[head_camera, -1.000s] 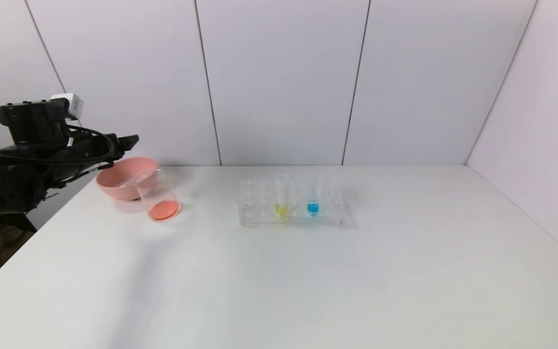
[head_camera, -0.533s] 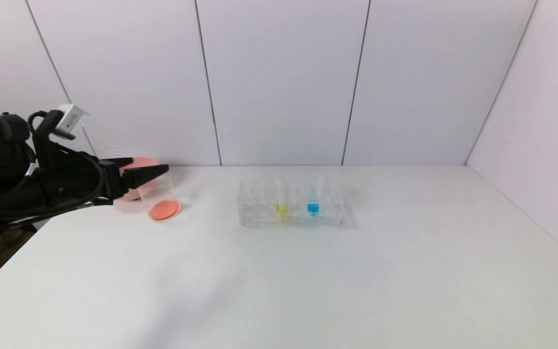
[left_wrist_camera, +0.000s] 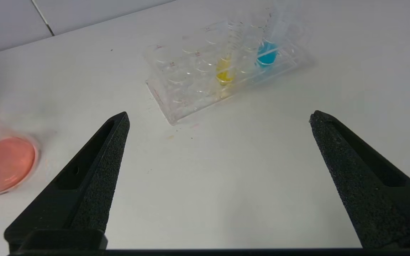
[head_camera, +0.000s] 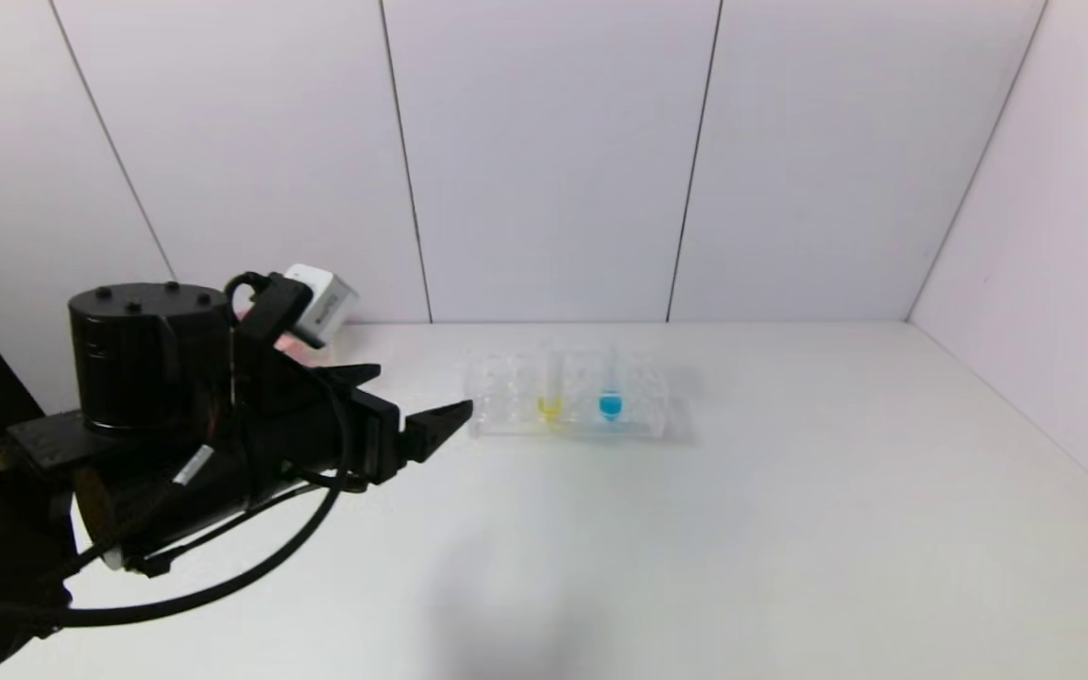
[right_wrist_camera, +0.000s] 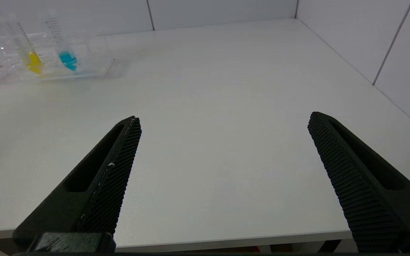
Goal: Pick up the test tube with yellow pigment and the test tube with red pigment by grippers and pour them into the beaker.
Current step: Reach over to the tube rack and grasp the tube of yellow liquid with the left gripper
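Note:
The test tube with yellow pigment (head_camera: 551, 395) stands upright in the clear rack (head_camera: 506, 416) at the table's middle back; it also shows in the left wrist view (left_wrist_camera: 224, 69) and the right wrist view (right_wrist_camera: 32, 61). My left gripper (head_camera: 421, 389) is open and empty, just left of the rack and pointing at it (left_wrist_camera: 219, 117). The beaker (left_wrist_camera: 4, 164) holds red-orange liquid and sits left of the rack; my left arm hides it in the head view. The test tube with red pigment is not in view. My right gripper (right_wrist_camera: 222, 119) is open and empty at the table's near edge.
A tube with blue liquid (head_camera: 610, 397) stands in the rack to the right of the yellow one. A sliver of the pink bowl (head_camera: 291, 346) shows behind my left arm. The wall corner (head_camera: 912, 316) bounds the table at the back right.
My left arm has swung from beside the pink bowl and beaker to the right, toward the rack. It now covers the bowl and beaker in the head view.

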